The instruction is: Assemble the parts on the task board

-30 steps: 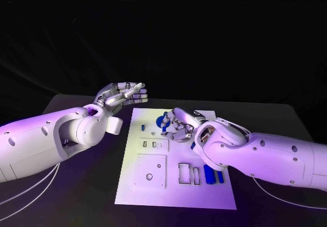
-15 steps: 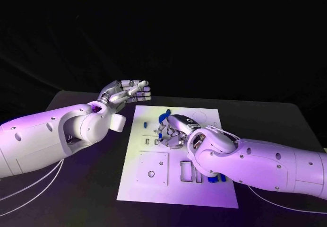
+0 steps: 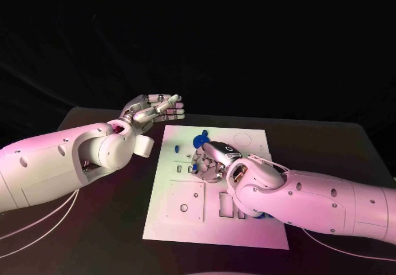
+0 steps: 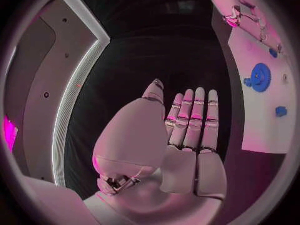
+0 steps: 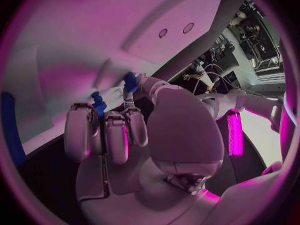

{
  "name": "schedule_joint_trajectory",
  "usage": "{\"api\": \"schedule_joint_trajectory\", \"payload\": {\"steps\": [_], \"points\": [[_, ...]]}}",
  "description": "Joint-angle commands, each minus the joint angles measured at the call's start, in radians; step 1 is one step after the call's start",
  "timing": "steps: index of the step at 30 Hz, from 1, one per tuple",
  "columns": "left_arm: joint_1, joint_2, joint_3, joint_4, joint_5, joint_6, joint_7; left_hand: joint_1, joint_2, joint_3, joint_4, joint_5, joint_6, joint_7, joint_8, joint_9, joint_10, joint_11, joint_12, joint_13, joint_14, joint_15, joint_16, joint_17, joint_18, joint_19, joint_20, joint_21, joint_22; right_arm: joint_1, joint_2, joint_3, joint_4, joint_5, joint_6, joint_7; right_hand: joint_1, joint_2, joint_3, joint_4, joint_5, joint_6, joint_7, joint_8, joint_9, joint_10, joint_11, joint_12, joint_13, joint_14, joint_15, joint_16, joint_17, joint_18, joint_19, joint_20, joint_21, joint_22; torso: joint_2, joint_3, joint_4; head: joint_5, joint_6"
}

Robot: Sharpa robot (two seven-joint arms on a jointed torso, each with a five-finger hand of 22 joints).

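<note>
The white task board [image 3: 177, 229] lies in the middle of the black table. My right hand [image 3: 213, 163] hangs low over the board's middle, fingers curled down. In the right wrist view its thumb and a finger pinch a small blue part [image 5: 130, 81], just above the board [image 5: 94, 40]. A second small blue part [image 5: 98, 104] sits at another fingertip. A blue gear [image 3: 201, 139] lies just beyond this hand. My left hand [image 3: 157, 109] is raised beyond the board's far left corner. Its fingers [image 4: 190, 120] are straight, side by side, and hold nothing.
A small blue part [image 3: 174, 149] lies on the board's left side. Blue bars [image 3: 256, 216] show under my right forearm near the board's front. The left wrist view shows the gear [image 4: 260, 77] and another small blue part [image 4: 281, 111] on the board [image 4: 262, 130].
My right hand has slid from beside the blue gear toward the board's middle and nearer to me. The left hand has barely moved.
</note>
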Motion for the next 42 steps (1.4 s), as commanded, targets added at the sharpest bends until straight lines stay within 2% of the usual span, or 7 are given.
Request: {"api": "schedule_joint_trajectory", "payload": {"steps": [1, 15, 26, 42], "points": [[0.000, 0.002, 0.001, 0.002, 0.002, 0.022, 0.003, 0.003, 0.009, -0.006, -0.002, -0.004, -0.010, 0.028, -0.002, 0.001, 0.003, 0.000, -0.005, 0.001, -0.009, 0.000, -0.005, 0.001, 0.019, 0.001, 0.005, -0.003, -0.001, -0.004, 0.003, 0.000, -0.002, -0.030, 0.014, -0.005, -0.003, -0.001, -0.002, 0.002, -0.005, 0.038, -0.031, 0.007, 0.017, 0.006, -0.001, 0.002, 0.052, 0.104, -0.009, 0.004, 0.263, -0.003, 0.000, -0.006, -0.005, 0.058, -0.001, 0.0000, -0.0003, 0.002, -0.003], [0.000, 0.001, 0.001, 0.002, 0.002, 0.024, 0.000, 0.000, 0.009, -0.009, 0.000, -0.005, -0.010, 0.028, -0.002, 0.002, 0.003, 0.001, -0.005, 0.001, -0.011, 0.000, -0.007, 0.001, 0.019, 0.001, 0.005, -0.004, -0.002, -0.011, 0.004, 0.000, -0.011, -0.034, -0.007, -0.001, -0.004, -0.021, -0.009, -0.005, 0.004, 0.025, -0.025, -0.004, 0.013, -0.014, 0.003, -0.021, 0.024, 0.104, -0.007, 0.004, 0.263, -0.002, -0.002, -0.006, -0.011, 0.055, 0.000, -0.0005, -0.0007, 0.003, -0.004], [0.000, 0.000, 0.001, 0.002, 0.002, 0.028, -0.002, -0.001, 0.009, -0.010, 0.000, -0.005, -0.010, 0.028, -0.002, 0.002, 0.003, 0.001, -0.006, 0.001, -0.011, 0.000, -0.007, 0.001, 0.019, 0.001, 0.005, -0.004, -0.002, -0.011, 0.005, 0.000, -0.013, -0.037, -0.011, 0.004, 0.003, -0.050, -0.021, -0.018, 0.004, -0.006, -0.009, -0.027, 0.002, -0.031, 0.017, -0.037, 0.007, 0.104, 0.004, 0.004, 0.263, 0.000, -0.008, 0.002, -0.025, 0.046, 0.000, -0.0003, -0.0004, 0.000, -0.004], [0.000, -0.001, 0.001, 0.002, 0.001, 0.029, -0.006, -0.001, 0.009, -0.012, 0.000, -0.005, -0.011, 0.028, -0.002, 0.002, 0.003, 0.001, -0.007, 0.001, -0.013, 0.001, -0.009, 0.001, 0.018, 0.000, 0.005, -0.005, -0.002, -0.012, 0.008, -0.001, -0.018, -0.037, -0.011, 0.012, -0.014, -0.067, -0.045, -0.010, -0.005, -0.022, 0.002, -0.042, -0.006, -0.053, 0.027, -0.060, -0.018, 0.104, 0.014, 0.004, 0.263, 0.002, -0.012, 0.012, -0.037, 0.040, -0.001, 0.0000, -0.0011, -0.001, -0.005]]}}
